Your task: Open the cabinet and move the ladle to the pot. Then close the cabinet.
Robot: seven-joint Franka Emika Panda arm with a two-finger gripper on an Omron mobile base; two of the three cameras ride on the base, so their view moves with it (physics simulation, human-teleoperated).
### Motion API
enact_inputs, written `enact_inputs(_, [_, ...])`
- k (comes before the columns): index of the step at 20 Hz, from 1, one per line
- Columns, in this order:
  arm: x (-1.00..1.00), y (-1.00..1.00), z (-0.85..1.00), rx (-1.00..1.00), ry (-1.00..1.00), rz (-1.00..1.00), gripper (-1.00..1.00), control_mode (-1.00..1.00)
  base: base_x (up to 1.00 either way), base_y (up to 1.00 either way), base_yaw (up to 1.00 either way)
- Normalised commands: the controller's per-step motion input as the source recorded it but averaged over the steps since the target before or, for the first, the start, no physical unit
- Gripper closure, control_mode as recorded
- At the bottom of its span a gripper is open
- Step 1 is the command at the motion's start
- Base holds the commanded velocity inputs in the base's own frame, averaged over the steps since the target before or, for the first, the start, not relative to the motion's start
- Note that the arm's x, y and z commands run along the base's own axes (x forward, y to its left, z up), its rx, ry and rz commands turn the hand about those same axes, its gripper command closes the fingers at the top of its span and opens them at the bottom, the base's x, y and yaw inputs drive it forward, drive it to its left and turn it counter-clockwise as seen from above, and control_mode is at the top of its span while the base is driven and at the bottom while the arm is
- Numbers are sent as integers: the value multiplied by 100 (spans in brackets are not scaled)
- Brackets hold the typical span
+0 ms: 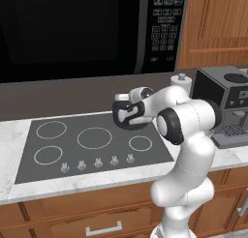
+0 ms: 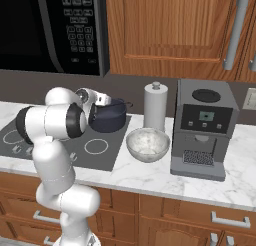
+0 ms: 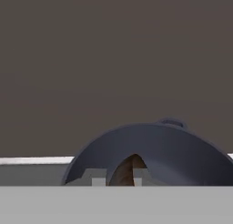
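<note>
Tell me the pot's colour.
Dark blue-black; the pot shows best in the right base view.

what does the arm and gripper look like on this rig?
Glossy white arm of rounded, bulbous segments, with dark grey-black round caps at the joints. The hand is white with dark parts. The gripper ends in two small grey fingertips. No cables or markings visible.

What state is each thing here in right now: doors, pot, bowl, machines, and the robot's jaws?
cabinet: doors shut.
pot: upright on the stove's back right burner, a brown wooden thing inside.
gripper: jaws shut on that brown thing, over the pot.
bowl: upright on the counter.
microwave: door shut.
coffee machine: nothing under its spout.
</note>
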Motion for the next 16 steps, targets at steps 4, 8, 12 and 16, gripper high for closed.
enact_inputs(4, [21,26,-9,0,0,0,100,-100,0,0,0])
enact_inputs(8, [9,29,-4,0,0,1,100,-100,0,0,0])
enact_inputs(12, [0,31,-4,0,0,0,100,-100,0,0,0])
enact_inputs(16, [5,19,-7,0,1,0,100,-100,0,0,0])
